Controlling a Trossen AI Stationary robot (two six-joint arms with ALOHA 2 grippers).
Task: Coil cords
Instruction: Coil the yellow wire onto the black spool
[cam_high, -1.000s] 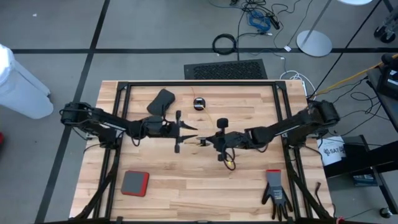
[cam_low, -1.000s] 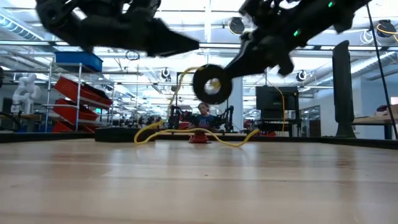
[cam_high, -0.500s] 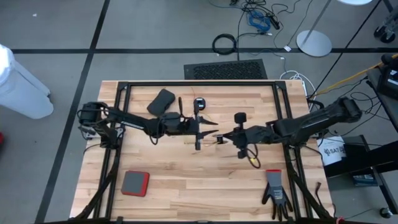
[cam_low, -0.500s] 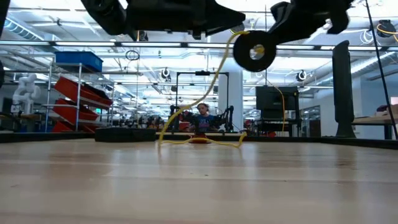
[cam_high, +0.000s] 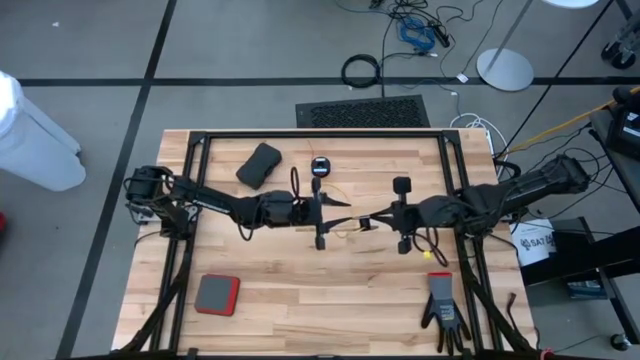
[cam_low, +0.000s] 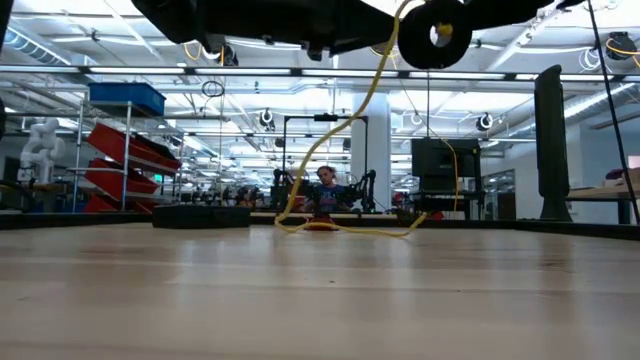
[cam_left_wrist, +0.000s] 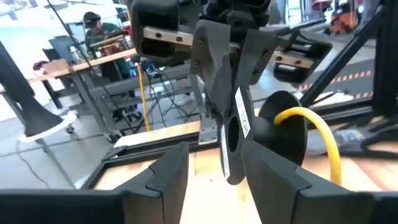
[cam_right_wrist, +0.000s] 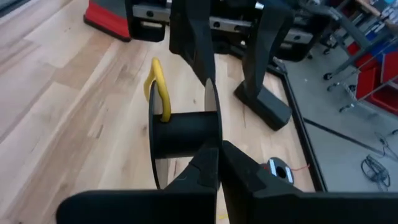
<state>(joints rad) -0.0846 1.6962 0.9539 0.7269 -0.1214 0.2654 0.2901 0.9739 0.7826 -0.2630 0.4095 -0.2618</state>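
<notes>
A wooden table (cam_high: 300, 290) with a black frame is seen in the middle of the high view, on a grey floor. Behind it, in the low view, a large hall with shelves, red bins and ceiling lights is shown, and a person (cam_low: 325, 185) is seated far off at the centre.

The left gripper (cam_high: 335, 209) is held above the table centre, with its fingers spread apart around nothing; in the left wrist view the gap between them is seen clearly. The right gripper (cam_high: 378, 215) is placed just to the right of it, closed on the flange of a black reel (cam_right_wrist: 185, 134). The yellow cord (cam_low: 345, 130) is hung from this reel, seen at the top of the low view, down to the table. A second reel (cam_high: 320, 166) is lying on the table above the centre.

No containers are shown on the table. A dark pad (cam_high: 259, 165), a red block (cam_high: 216, 294) and a glove (cam_high: 443, 308) are lying on it.
</notes>
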